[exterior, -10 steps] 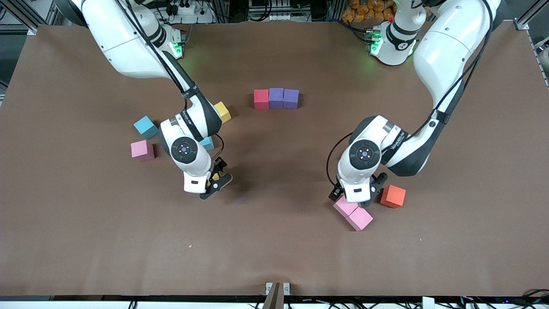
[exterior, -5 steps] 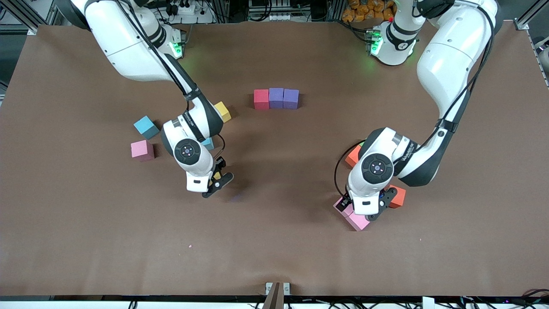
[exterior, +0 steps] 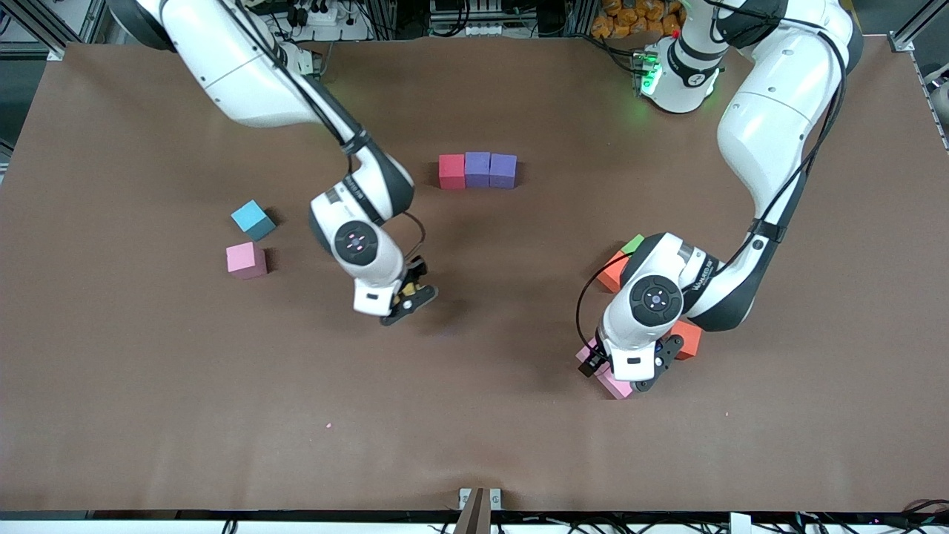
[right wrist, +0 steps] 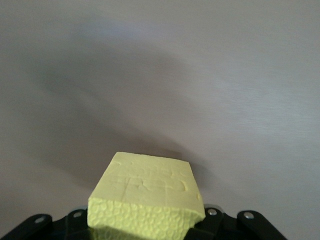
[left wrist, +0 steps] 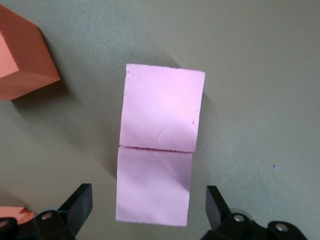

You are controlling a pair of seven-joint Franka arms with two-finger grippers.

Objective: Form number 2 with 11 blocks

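While my right gripper (exterior: 404, 298) pinches the yellow cube (right wrist: 146, 194) up in the air over bare table, toward the right arm's end, my left gripper (exterior: 626, 371) hangs spread wide over the pair of pink cubes (left wrist: 159, 141), fingers either side of one of them.

Only the start of the number 2 (exterior: 477, 170) is laid: one row, red cube (exterior: 451, 170), then two purple cubes (exterior: 491, 170), touching.

Risks, my guess:
- The pink pair sit face to face, touching. Closing on one may drag or twist the other, or a finger may land on the seam and grab both.
- An orange cube (exterior: 688, 338) is just beside my left gripper; a finger could clip it on descent.
- Yellow is foam, held near one edge as far as the right wrist view shows; it could rotate in the pinch and land crooked against the row.

Around: another orange cube (exterior: 611, 271) and the green cube (exterior: 632, 243) are partly hidden by the left arm, green not wanted. Sky-blue cube (exterior: 250, 218) and a third pink cube (exterior: 245, 259) lie well apart, toward the right arm's end. Nothing blocks the way to the row.
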